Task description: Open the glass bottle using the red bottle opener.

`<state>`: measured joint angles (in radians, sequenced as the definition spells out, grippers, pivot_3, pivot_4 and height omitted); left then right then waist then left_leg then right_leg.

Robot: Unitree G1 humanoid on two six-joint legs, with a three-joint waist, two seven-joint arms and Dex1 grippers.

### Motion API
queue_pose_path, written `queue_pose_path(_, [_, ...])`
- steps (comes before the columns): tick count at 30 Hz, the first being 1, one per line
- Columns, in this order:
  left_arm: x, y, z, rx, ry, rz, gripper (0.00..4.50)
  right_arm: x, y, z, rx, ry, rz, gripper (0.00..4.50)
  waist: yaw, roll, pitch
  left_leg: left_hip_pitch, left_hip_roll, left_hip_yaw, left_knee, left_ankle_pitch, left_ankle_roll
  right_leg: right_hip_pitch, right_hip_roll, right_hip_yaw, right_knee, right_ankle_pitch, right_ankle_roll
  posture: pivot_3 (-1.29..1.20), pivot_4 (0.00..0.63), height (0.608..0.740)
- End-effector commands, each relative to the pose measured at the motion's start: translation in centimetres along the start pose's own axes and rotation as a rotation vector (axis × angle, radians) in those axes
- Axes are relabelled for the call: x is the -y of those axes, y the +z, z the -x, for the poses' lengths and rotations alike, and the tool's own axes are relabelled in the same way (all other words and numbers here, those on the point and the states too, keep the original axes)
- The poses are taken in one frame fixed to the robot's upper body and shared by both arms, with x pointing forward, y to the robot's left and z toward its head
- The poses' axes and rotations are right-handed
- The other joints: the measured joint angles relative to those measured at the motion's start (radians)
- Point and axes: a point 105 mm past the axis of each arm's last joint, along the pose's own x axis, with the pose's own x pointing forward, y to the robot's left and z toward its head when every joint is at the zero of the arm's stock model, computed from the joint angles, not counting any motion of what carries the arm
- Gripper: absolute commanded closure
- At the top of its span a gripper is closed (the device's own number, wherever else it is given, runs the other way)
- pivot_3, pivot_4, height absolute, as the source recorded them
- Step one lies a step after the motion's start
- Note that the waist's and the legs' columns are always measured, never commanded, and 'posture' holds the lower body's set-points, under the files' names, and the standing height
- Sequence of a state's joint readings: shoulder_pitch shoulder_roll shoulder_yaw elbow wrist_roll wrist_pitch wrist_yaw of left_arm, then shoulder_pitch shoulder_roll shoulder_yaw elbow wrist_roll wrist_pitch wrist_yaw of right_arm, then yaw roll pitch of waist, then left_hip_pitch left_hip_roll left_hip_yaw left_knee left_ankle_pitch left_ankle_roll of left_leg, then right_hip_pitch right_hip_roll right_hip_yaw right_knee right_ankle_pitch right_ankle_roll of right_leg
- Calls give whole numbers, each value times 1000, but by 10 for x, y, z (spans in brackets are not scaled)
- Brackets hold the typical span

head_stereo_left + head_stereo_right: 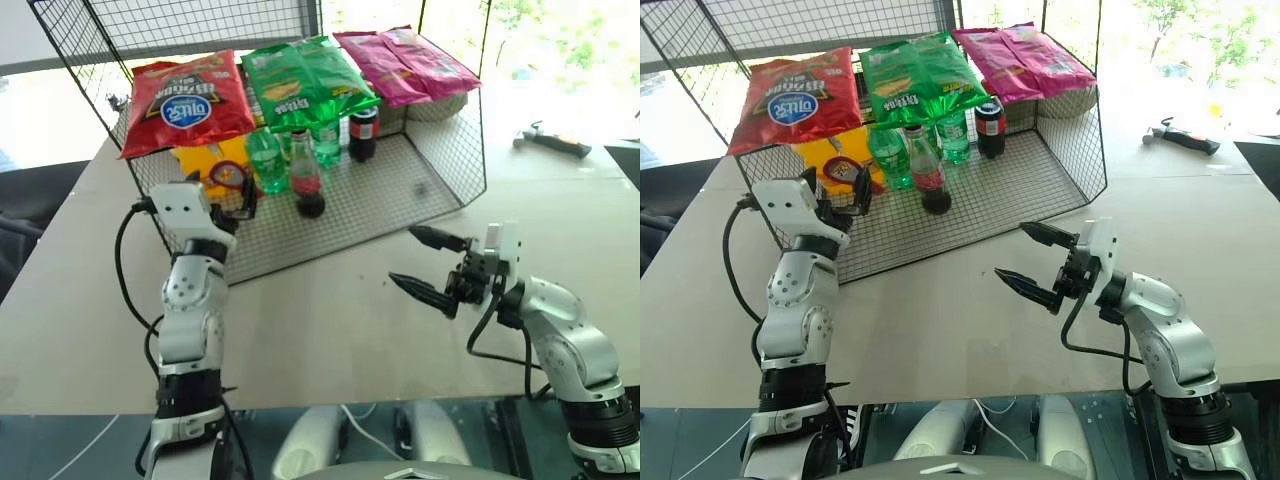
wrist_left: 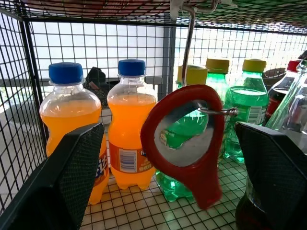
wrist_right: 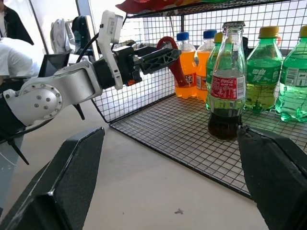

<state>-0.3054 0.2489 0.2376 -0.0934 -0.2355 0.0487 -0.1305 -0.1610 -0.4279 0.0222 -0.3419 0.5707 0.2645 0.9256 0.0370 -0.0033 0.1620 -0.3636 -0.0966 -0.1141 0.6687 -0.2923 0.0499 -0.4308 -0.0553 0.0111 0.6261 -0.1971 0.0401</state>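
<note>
The glass bottle point(image 1: 305, 180) of dark cola with a red label stands capped on the wire rack's floor, at the front. The red bottle opener point(image 2: 192, 143) hangs from a metal hook inside the rack, to the left of the bottle. My left gripper point(image 2: 168, 129) is open, one finger on each side of the opener and neither pad touching it. From the head view, the left gripper point(image 1: 240, 200) reaches into the rack's left front corner. My right gripper point(image 1: 402, 256) is open and empty over the table, in front of the rack, pointing left towards the bottle point(image 3: 225, 86).
Red point(image 1: 190, 100), green point(image 1: 300, 80) and pink point(image 1: 405, 60) snack bags lie on the rack's top. Green plastic bottles point(image 1: 265, 160), orange soda bottles point(image 2: 127, 129) and a squat dark bottle point(image 1: 363, 135) stand behind. A hammer point(image 1: 550, 142) lies far right. A person point(image 3: 14, 52) is beyond the table.
</note>
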Motion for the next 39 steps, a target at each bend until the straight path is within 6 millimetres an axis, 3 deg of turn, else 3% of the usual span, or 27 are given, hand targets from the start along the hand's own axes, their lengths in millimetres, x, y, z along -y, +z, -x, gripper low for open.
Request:
queue_pose_path(1, [-1, 15, -4, 67, -10, -14, 528, -2, 7, 0, 29, 1, 33, 0, 0, 0, 0, 0, 0, 0, 0, 0, 0, 0, 0, 0, 0, 0, 0, 0, 150, 735])
queue_pose_path(3, [2, 15, -4, 69, -28, -8, 1248, -2, 7, 0, 29, -2, 35, 0, 0, 0, 0, 0, 0, 0, 0, 0, 0, 0, 0, 0, 0, 0, 0, 0, 150, 735])
queue_pose_path(9, [5, 12, -2, 57, -42, -4, 4251, 0, 7, -1, 34, -6, 41, 0, 0, 0, 0, 0, 0, 0, 0, 0, 0, 0, 0, 0, 0, 0, 0, 0, 150, 735])
queue_pose_path(10, [5, 11, -1, 54, -42, -3, 4387, 0, 7, -1, 34, -5, 42, 0, -1, 0, 0, 0, 0, 0, 0, 0, 0, 0, 0, 0, 0, 0, 0, 0, 150, 735])
queue_pose_path(19, [10, 1, 7, 4, -66, 91, 4387, 1, 6, -2, 33, 3, 44, 0, -1, 0, -1, 0, 0, 0, 0, 0, 0, 0, 0, 0, 0, 0, 0, 0, 150, 735])
queue_pose_path(28, [38, 24, 12, 78, -217, 583, 4387, 2, 5, -1, 28, -2, 45, 0, -1, -1, -1, 0, 0, 0, 1, 0, 0, 0, 0, 0, 1, 0, 0, 0, 150, 735])
queue_pose_path(39, [33, 28, 18, 83, -222, 919, 4387, 2, 4, -1, 29, -10, 48, 0, -1, -1, -1, 1, 0, 1, 2, 0, 0, 1, 0, 1, 1, 0, 0, 0, 150, 735])
